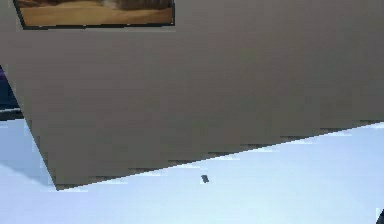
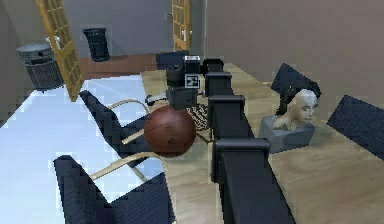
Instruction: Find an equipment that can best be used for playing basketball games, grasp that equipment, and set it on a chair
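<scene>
1 round reddish-brown ball (image 2: 170, 131), shaped and coloured like a basketball, shows in the arm side view at the left edge of the long pale wooden tabletop (image 2: 330, 185). In the picture it lies just below the dark body of the gripper (image 2: 177, 98). It overlaps the tabletop's edge and a tan armrest, so I cannot tell whether it hangs free or rests on something, nor whether the gripper holds it. Whether the fingers are parted or together cannot be told either. The dark square arm (image 2: 238, 150) rises from the bottom edge across the tabletop, with 2 small white marked squares (image 2: 188, 68) at its far end.

Along the tabletop's left side stand 2 dark blue chairs with tan wooden armrests: the nearer chair (image 2: 85, 195) by the bottom edge and the farther chair (image 2: 103, 110) just left of the ball. A grey bust on a square base (image 2: 290, 120) stands on the tabletop right of the arm. Beyond it, at the tabletop's right side, are 2 more dark seats (image 2: 356, 122). Farther out stand 2 tall wooden doors (image 2: 60, 45) and 2 dark bins (image 2: 40, 65).

The forward view faces a plain brown wall (image 1: 200, 90) with a framed picture (image 1: 95, 12) at its top left. Below lies a pale floor (image 1: 300, 190), where 1 small dark object (image 1: 204, 179) lies near the wall's foot.
</scene>
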{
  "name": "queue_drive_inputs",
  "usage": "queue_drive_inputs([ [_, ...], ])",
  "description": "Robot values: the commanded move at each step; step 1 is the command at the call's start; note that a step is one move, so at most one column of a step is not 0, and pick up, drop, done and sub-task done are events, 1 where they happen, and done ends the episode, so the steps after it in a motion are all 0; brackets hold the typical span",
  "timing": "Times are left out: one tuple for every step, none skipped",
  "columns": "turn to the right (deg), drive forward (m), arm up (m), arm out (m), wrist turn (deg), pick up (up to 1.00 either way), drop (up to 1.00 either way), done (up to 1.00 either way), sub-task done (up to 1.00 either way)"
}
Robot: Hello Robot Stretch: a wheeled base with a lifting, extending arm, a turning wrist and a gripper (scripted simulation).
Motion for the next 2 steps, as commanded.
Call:
queue_drive_inputs([
  [0.0, 0.0, -0.2, 0.0, 0.0, 0.0, 0.0, 0.0, 0.0],
  [0.0, 0.0, 0.0, 0.0, 0.0, 1.0, 0.0, 0.0, 0.0],
])
